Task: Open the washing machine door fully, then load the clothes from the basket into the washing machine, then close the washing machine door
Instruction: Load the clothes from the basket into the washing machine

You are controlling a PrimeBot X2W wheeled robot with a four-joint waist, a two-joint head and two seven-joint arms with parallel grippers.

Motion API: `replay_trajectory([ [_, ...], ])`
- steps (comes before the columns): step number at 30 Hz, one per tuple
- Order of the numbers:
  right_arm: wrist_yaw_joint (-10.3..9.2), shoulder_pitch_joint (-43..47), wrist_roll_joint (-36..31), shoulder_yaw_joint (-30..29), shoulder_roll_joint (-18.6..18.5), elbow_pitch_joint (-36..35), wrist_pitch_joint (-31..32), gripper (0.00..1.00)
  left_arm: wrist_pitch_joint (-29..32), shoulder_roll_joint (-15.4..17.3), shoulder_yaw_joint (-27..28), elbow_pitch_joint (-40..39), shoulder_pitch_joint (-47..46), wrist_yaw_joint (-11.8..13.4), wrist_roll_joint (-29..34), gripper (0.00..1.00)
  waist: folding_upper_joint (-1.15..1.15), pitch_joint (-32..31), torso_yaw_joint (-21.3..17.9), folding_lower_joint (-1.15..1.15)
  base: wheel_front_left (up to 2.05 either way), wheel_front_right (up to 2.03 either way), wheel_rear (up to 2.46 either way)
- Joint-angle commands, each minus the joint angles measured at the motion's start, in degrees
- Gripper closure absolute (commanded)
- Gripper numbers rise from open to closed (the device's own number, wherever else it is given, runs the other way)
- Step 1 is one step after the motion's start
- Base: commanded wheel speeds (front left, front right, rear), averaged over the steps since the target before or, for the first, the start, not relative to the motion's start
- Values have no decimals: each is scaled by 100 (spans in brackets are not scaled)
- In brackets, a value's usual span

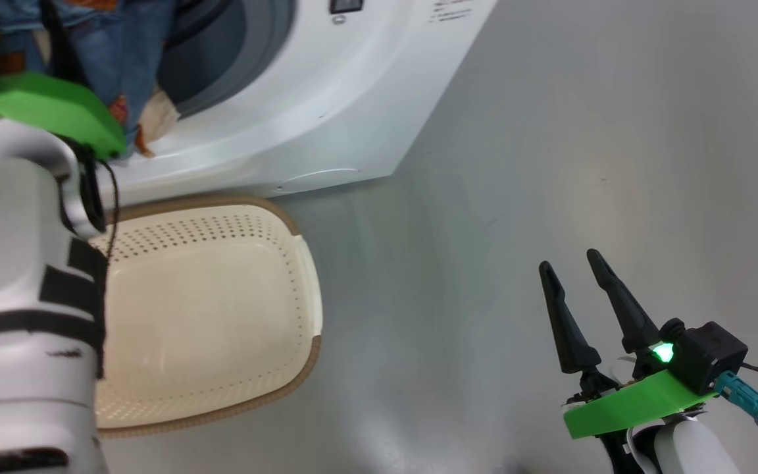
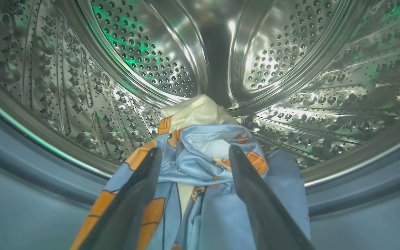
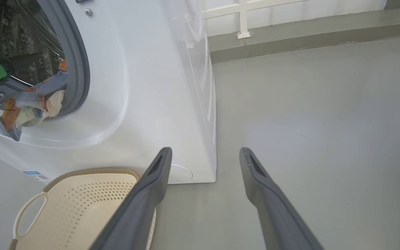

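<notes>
The white washing machine has its mouth uncovered; its door is out of view. My left gripper reaches into the mouth, facing the steel drum. Its fingers stand apart and open, with the clothes lying loosely between them: light blue printed fabric with orange patches and a cream piece. The clothes hang out over the grey gasket and down the machine's front. The cream basket sits on the floor below the mouth with nothing in it. My right gripper hangs open over bare floor to the right.
Grey floor spreads to the right of the machine and the basket. In the right wrist view a white railing runs along a low kerb behind the machine. My pale left forearm overlaps the basket's left side.
</notes>
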Motion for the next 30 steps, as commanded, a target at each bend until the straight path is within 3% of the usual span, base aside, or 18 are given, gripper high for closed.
replay_trajectory([
  [1, 9, -22, -23, 96, -43, -114, -27, 0, -30, 144, 38, -201, 160, -42, -24, 0, 0, -92, 196, 0, 0, 0, 0],
  [7, 9, 6, -78, -65, -170, -174, -27, 0, -30, -68, -121, -952, 1012, -326, -180, 0, 0, -144, 496, 0, 0, 0, 0],
  [12, 9, 30, -130, -167, -310, -220, -27, 0, -30, -162, -402, -1855, 2084, -375, -311, 0, 0, -242, 726, 0, 0, 0, 0],
  [20, 9, 126, -183, -341, -502, -335, -27, 0, 6, -187, -876, -3061, 3435, -125, -448, 0, 0, -322, 1021, 0, 0, 0, 0],
  [30, 9, 234, -210, -475, -616, -416, -27, 0, 180, -189, -1115, -4342, 4474, 305, -601, 0, 0, -434, 1263, 0, 0, 0, 0],
])
